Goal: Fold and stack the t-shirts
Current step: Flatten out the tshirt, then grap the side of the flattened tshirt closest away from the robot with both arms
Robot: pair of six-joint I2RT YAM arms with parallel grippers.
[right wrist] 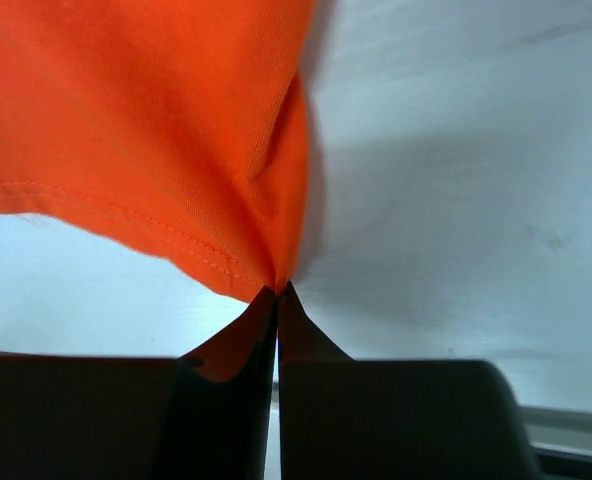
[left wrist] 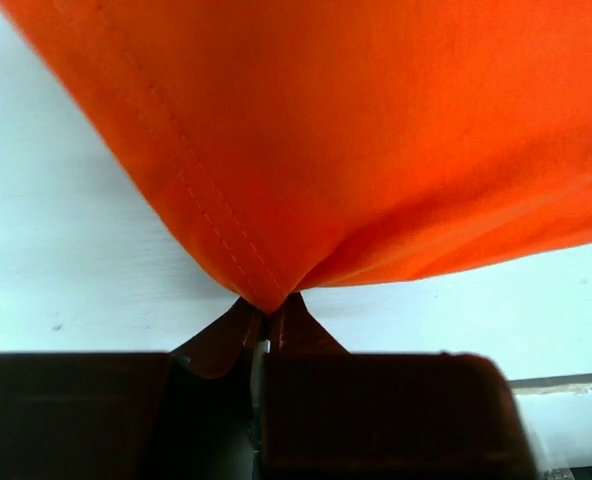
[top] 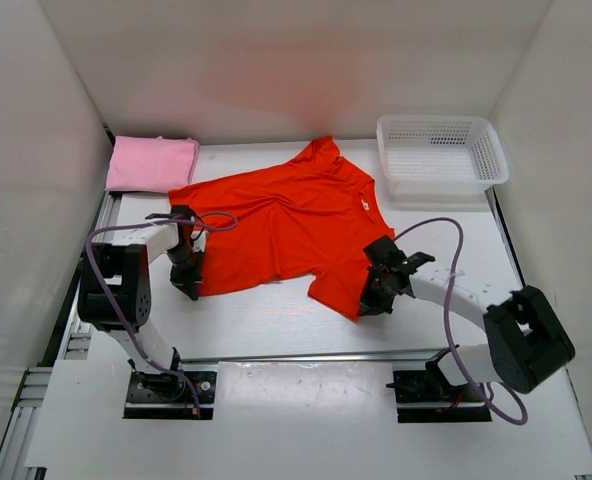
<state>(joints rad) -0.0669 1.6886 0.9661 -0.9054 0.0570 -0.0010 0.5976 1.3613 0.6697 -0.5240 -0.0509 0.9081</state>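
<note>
The bright orange-red t-shirt lies spread out in the middle of the table, collar towards the right. My left gripper is shut on its near left hem corner. My right gripper is shut on its near right corner. In both wrist views the cloth rises from the pinched jaws. The light pink t-shirt lies folded at the far left. The black t-shirt is out of view.
A white plastic mesh basket stands at the far right, close to the orange-red shirt's sleeve. White walls close in the table on three sides. A metal rail runs along the near edge in front of the arm bases.
</note>
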